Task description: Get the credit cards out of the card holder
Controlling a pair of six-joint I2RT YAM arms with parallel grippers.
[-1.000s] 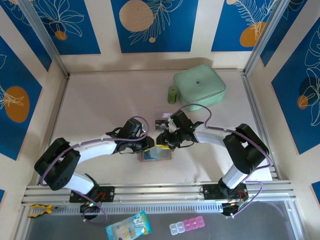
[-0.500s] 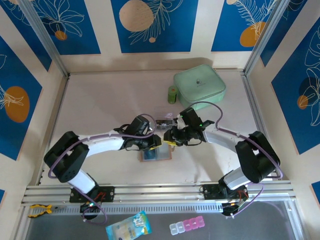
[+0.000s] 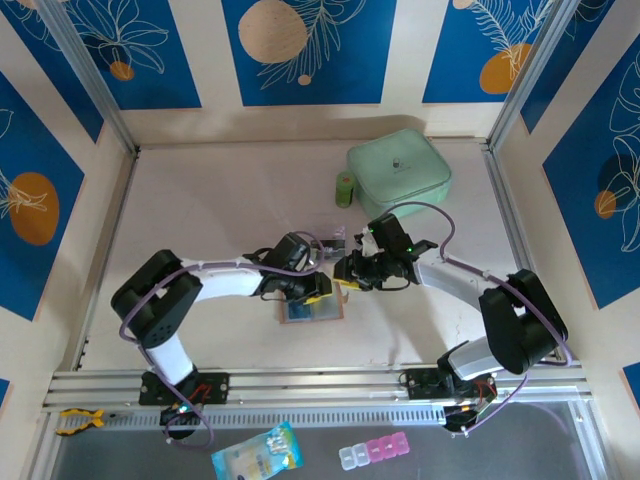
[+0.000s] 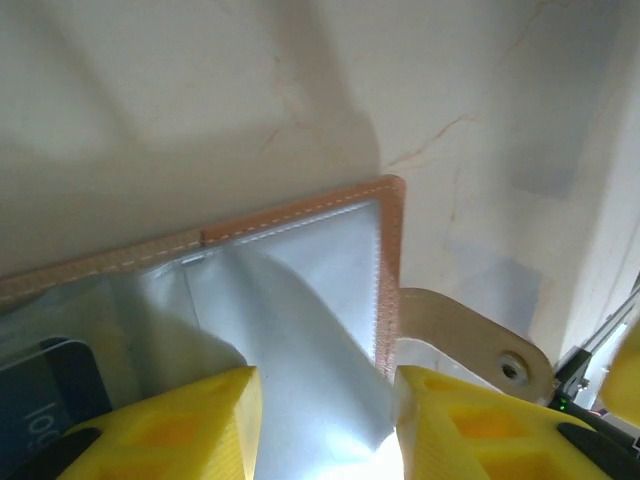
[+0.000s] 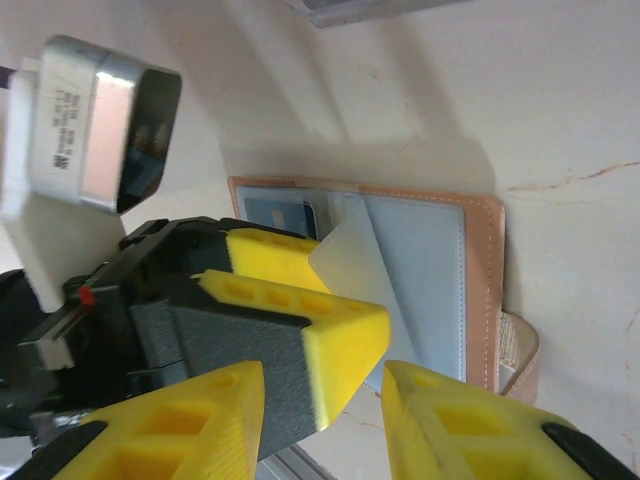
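The tan card holder (image 3: pixel 308 312) lies spread on the table, its grey-blue pockets (image 5: pixel 430 290) facing up and its snap tab (image 4: pixel 480 345) at the side. My left gripper (image 3: pixel 318 290) hovers over its far edge with jaws apart. A pale thin sheet (image 4: pixel 300 330) rises from the pocket between them and touches one finger (image 4: pixel 450 420). A dark-blue credit card (image 4: pixel 45 400) sits in the neighbouring pocket. A clear plastic box stands on the table behind the holder. My right gripper (image 3: pixel 345 276) stands open just right of the left one, holding nothing.
A mint-green zip pouch (image 3: pixel 400 172) and a small green bottle (image 3: pixel 344 189) stand at the back right. On the front ledge lie a light-blue packet (image 3: pixel 255 452), a pill box (image 3: pixel 373 452) and a yellow-handled tool (image 3: pixel 78 420).
My left arm has reached further right over the holder and its jaws have widened. The right gripper has drawn back to the right, off the holder.
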